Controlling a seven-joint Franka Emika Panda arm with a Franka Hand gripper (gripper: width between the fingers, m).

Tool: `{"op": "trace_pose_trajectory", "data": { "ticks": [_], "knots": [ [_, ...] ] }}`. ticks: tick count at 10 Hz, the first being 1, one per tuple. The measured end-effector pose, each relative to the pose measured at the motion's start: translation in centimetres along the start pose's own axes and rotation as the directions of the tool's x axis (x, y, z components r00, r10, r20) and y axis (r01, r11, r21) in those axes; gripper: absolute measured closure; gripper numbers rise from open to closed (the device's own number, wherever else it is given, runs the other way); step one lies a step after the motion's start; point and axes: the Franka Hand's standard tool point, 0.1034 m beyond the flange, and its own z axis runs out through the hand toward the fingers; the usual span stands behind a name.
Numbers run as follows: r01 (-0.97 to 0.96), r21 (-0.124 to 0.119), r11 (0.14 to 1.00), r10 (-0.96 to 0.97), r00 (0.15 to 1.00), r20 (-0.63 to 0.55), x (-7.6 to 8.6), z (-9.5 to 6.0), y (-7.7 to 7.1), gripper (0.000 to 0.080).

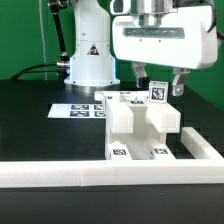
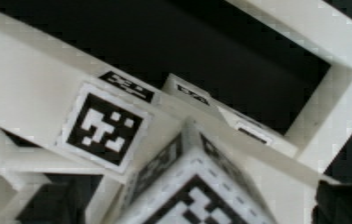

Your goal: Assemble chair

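Observation:
The white chair (image 1: 140, 124), partly put together, stands in the middle of the black table, with tags on its front faces. A tagged post (image 1: 157, 93) rises at its back, toward the exterior view's right. My gripper (image 1: 159, 87) hangs over that post, open, with one finger on each side and a gap showing. In the wrist view a tagged corner of the post (image 2: 199, 185) sits close between the jaws, beside a tagged white slab (image 2: 105, 124). My fingertips are barely visible at that view's edges.
The marker board (image 1: 78, 110) lies flat behind the chair, toward the exterior view's left. The arm's white base (image 1: 88, 60) stands at the back. A long plain white rail (image 1: 60, 177) runs along the front and turns up the right side (image 1: 200, 146).

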Motion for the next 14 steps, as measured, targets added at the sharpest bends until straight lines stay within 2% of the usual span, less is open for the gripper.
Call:
{"op": "trace_pose_trajectory", "data": {
  "ticks": [3,7,8,10,11,12,13,14],
  "knots": [
    [0.263,-0.018,0.965,-0.263,0.965,-0.005,-0.45,0.07,-0.12,0.0150],
    [0.510,-0.021,0.860,-0.510,0.860,0.002,-0.27,0.17,0.16,0.0150],
    [0.590,-0.022,0.807,-0.590,0.807,0.004,-0.12,0.19,0.28,0.0150],
    [0.649,-0.022,0.761,-0.649,0.761,0.006,-0.08,0.18,0.30,0.0150],
    [0.675,-0.022,0.737,-0.675,0.737,0.006,-0.03,0.18,0.33,0.0246],
    [0.669,-0.021,0.743,-0.669,0.743,0.006,-0.03,0.18,0.32,0.0246],
    [0.669,-0.021,0.743,-0.669,0.743,0.006,-0.03,0.18,0.33,0.0434],
    [0.668,-0.021,0.743,-0.668,0.744,0.006,-0.02,0.18,0.32,0.0514]
  ]
}}
